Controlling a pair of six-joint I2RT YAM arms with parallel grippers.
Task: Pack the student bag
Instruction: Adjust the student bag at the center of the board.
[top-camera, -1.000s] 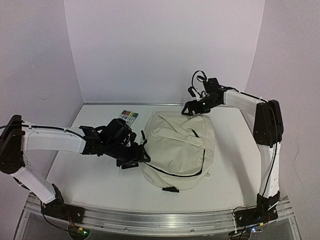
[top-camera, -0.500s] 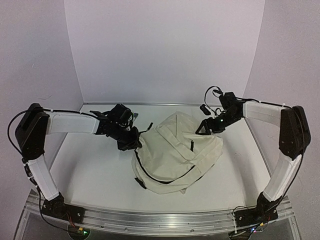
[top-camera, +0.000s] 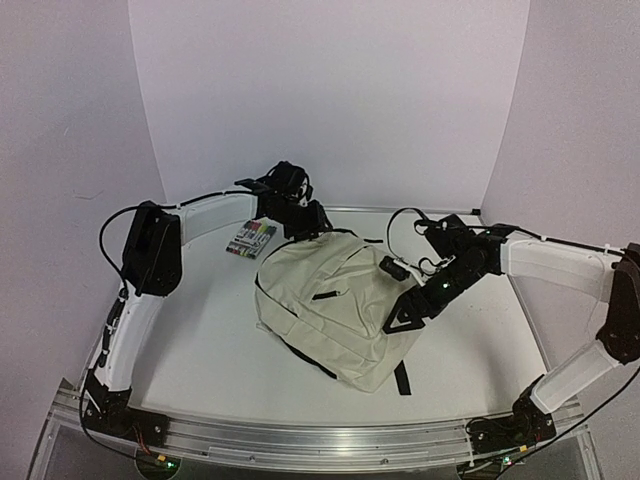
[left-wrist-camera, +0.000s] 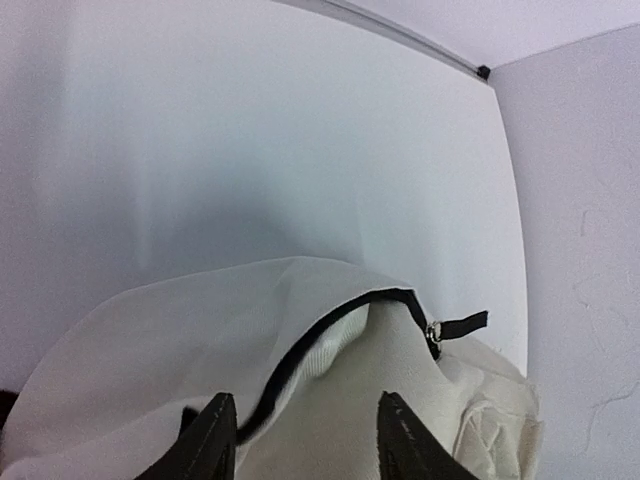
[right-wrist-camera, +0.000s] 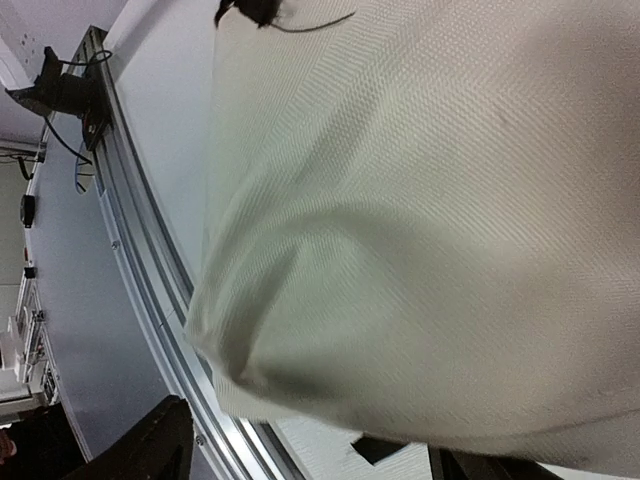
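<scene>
The student bag (top-camera: 335, 305), a cream backpack with black zippers, lies flat in the middle of the table. My left gripper (top-camera: 305, 222) is at its far top edge. In the left wrist view the bag (left-wrist-camera: 150, 350) bulges up between my two fingertips (left-wrist-camera: 212, 440), which stand open next to the black zipper edge. My right gripper (top-camera: 405, 315) is at the bag's right side, jaws wide apart. In the right wrist view the bag (right-wrist-camera: 420, 200) fills the frame in front of the spread fingers (right-wrist-camera: 165, 440), blurred.
A flat pack of coloured markers (top-camera: 252, 238) lies at the back left, just left of my left gripper. A black strap end (top-camera: 400, 378) sticks out at the bag's near edge. The metal front rail (right-wrist-camera: 130, 200) runs close to the bag's corner.
The bag has swung round and slid toward the back left with my left gripper at its corner. My right gripper has moved from the bag's far top down along its right side.
</scene>
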